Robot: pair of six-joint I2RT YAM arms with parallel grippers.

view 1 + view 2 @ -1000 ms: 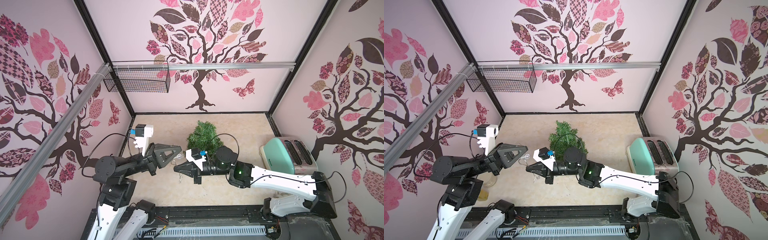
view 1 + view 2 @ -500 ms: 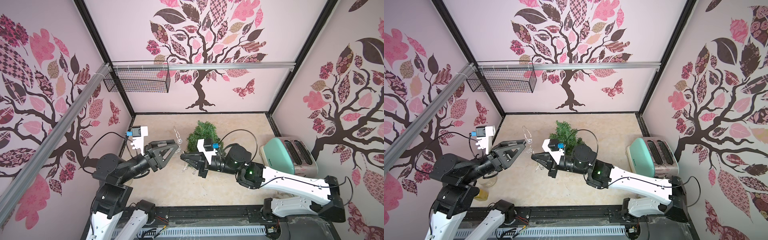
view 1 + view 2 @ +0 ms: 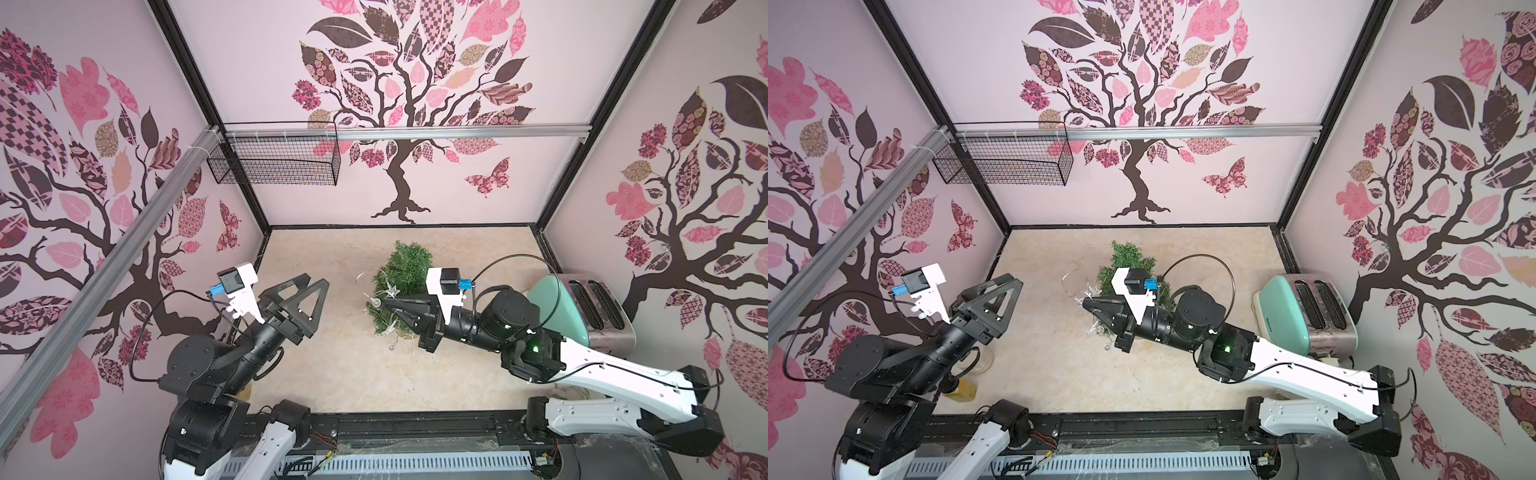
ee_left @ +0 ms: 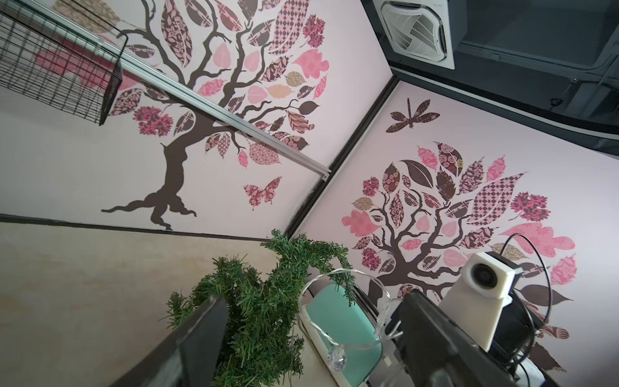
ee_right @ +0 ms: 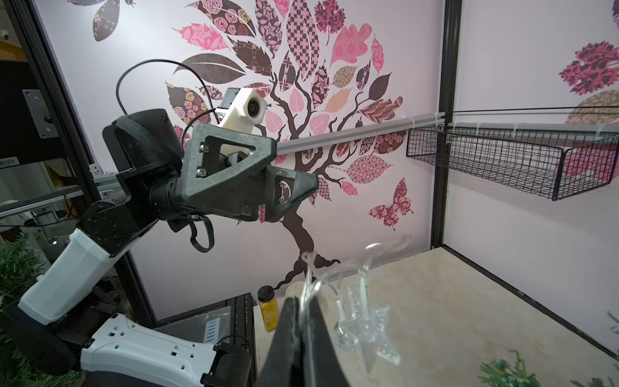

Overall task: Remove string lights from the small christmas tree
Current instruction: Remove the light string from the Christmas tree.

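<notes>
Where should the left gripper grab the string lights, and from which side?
Take the bare wire loop of the string lights that arcs clear of the small christmas tree, just beyond the shut right gripper. Bring the open left gripper in from its own side: there the strand hangs free of branches.

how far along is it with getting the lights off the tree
Done: a loop of the string lights stands free of the small christmas tree. In hand: the right gripper is shut on its wire; the left gripper is open, empty. Left: stars and bulbs still hang in the branches.
</notes>
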